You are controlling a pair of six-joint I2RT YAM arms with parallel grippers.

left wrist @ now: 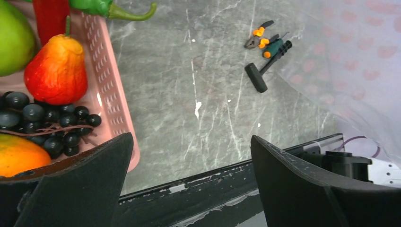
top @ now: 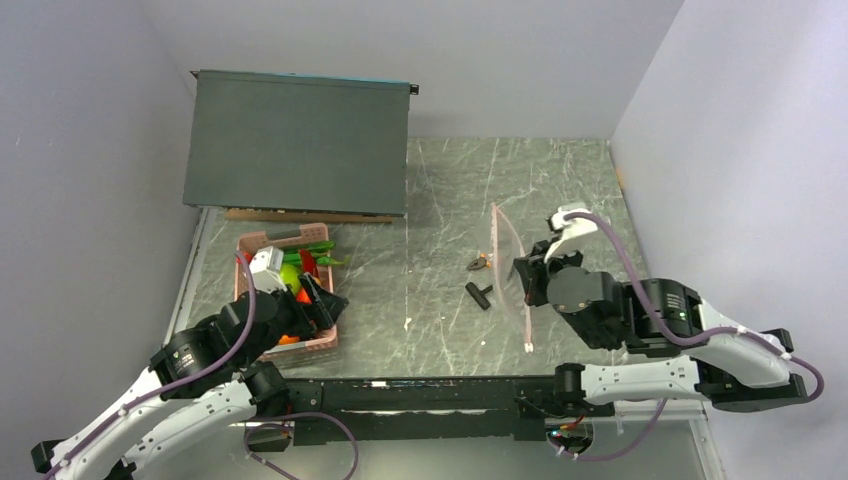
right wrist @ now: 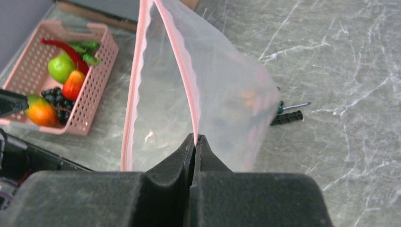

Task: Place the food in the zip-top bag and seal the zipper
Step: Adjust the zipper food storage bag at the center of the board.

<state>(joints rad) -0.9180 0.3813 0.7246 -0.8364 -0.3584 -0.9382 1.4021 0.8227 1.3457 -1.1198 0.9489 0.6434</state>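
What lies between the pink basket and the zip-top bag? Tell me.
Mostly bare table; pliers and a black-handled tool lie near the zip-top bag, per top view.

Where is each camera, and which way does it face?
Top external: above, behind, looking down on the table; left arm, right arm show.
Left wrist: by the pink basket, facing the pliers; its open fingers show.
Right wrist: behind the zip-top bag, facing the basket; its fingers pinch the zipper.
Shared: all show the basket and bag.

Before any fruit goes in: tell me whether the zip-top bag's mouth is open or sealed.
Open. In the right wrist view the bag has its two pink zipper edges spread wide apart, the right gripper pinching one.
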